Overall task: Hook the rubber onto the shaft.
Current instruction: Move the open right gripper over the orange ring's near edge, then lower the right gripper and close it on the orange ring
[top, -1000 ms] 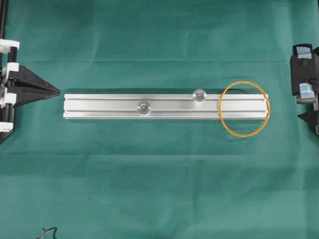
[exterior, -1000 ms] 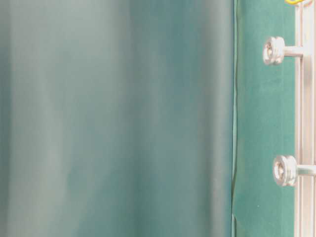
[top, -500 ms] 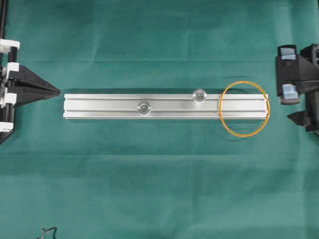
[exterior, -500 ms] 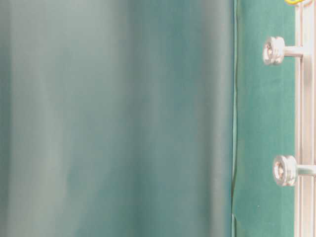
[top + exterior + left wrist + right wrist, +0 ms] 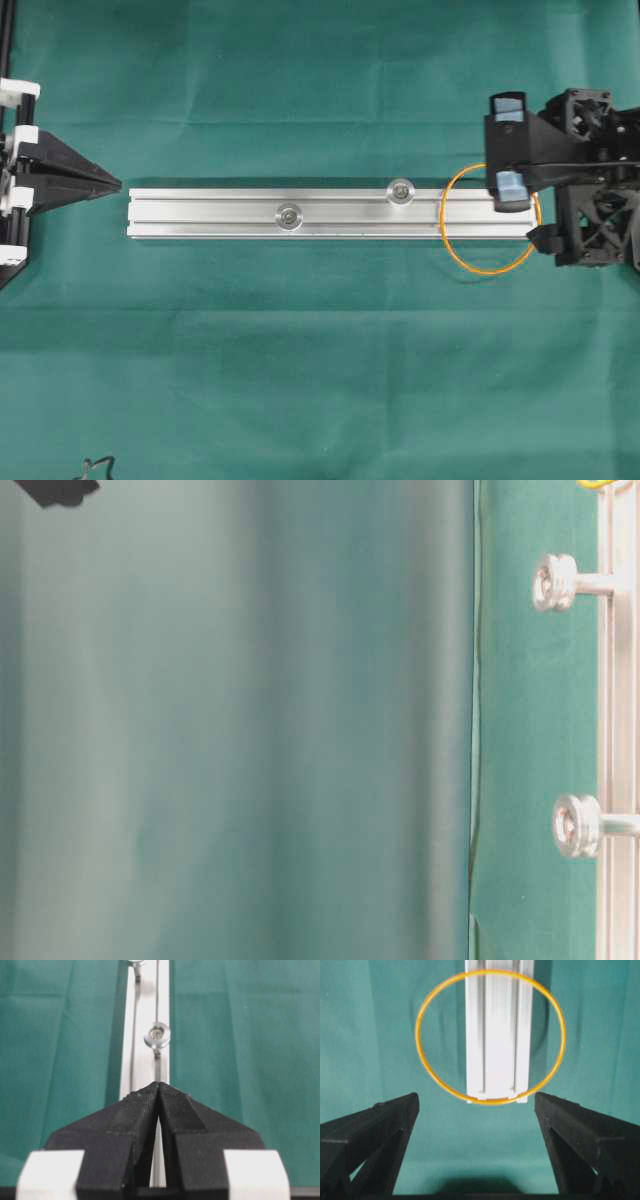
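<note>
Thin orange rubber band (image 5: 490,1037): light, limp, stretchy; lies draped over aluminium rail (image 5: 330,212) end. Pinch strand off-rail, on cloth. Right gripper (image 5: 477,1132) jaws spread wide, empty; left gripper (image 5: 159,1091) jaws pressed together, empty.

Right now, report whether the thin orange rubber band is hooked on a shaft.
Not hooked. The thin orange rubber band lies draped over the aluminium rail's end, clear of both shafts.

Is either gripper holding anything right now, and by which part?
Nothing is held. The right gripper is open near the rubber band; the left gripper is shut, empty.
</note>
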